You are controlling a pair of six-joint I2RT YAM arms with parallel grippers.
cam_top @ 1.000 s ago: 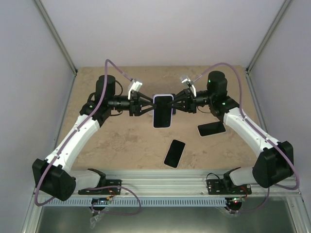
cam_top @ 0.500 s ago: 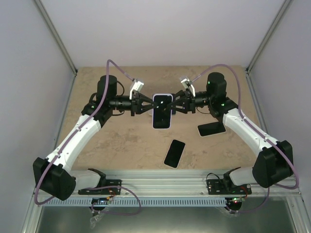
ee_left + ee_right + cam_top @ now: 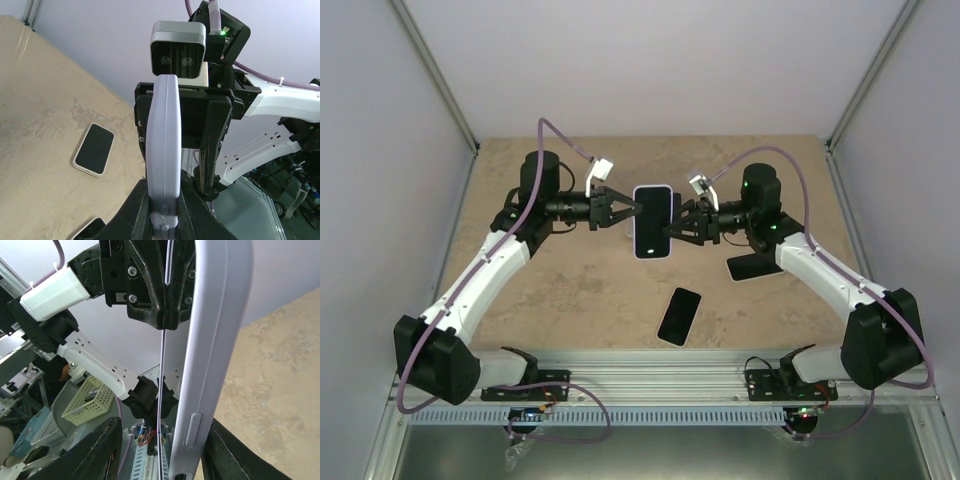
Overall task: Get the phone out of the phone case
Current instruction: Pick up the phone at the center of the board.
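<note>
Since a second ago my two claws have swapped roles. My left claw (image 3: 628, 209), which stood spread beside the handset, is now clenched on the left long edge of the lavender phone case (image 3: 164, 145). My right claw (image 3: 682, 226), which had been clamped on the opposite edge, has released; its fingers now stand apart on either side of that edge without pinching it. The whole bundle has also drifted slightly away from my bases.

I judge that the left claw alone now carries the case. That frees the right one to take a new hold and start working the handset loose. No separation shows yet: the phone (image 3: 653, 222) looks fully seated, with the lavender rim unbroken around it.

The phone hangs in the air between my claws, above the middle of the counter (image 3: 570, 290), its dark screen turned toward the overhead camera. Its left edge is gripped, and its right edge sits loosely between my spread right fingers.

Farther out, a dark phone (image 3: 679, 316) lies flat on the counter nearer my bases. A second phone (image 3: 756, 266) lies beside my right forearm.
</note>
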